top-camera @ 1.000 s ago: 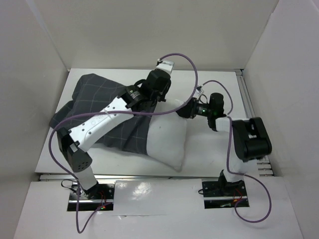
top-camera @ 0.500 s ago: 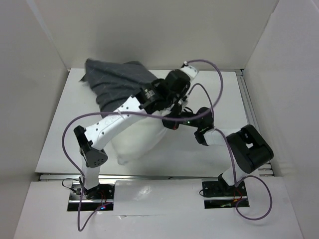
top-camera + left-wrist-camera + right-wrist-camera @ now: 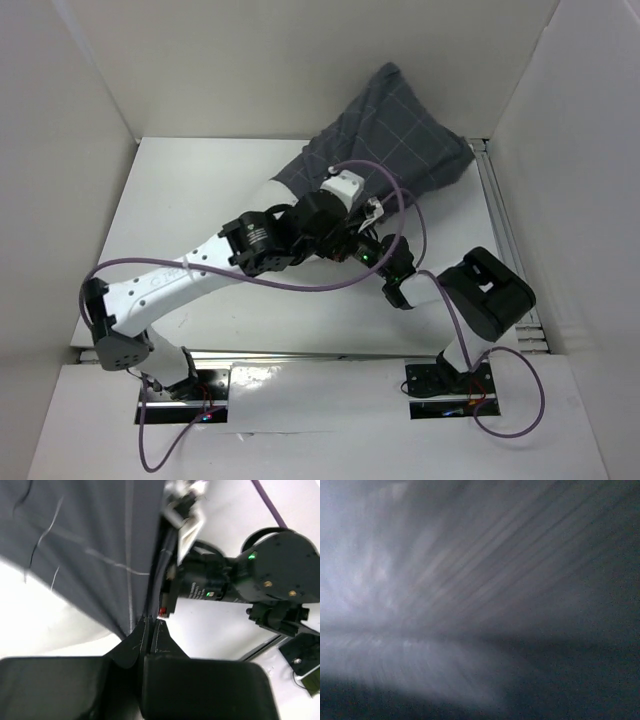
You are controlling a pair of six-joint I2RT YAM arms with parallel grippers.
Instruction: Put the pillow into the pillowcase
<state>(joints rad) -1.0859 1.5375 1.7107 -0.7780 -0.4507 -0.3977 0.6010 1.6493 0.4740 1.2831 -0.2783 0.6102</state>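
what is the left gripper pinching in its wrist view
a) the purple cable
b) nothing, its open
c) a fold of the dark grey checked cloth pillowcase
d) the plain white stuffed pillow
c, the left gripper has its fingers closed together on a fold of the dark grey checked cloth pillowcase, which fans out from the pinch.

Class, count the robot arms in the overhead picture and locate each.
2. The left arm reaches from the near left corner toward the middle; the right arm is folded at the near right. None seems hidden.
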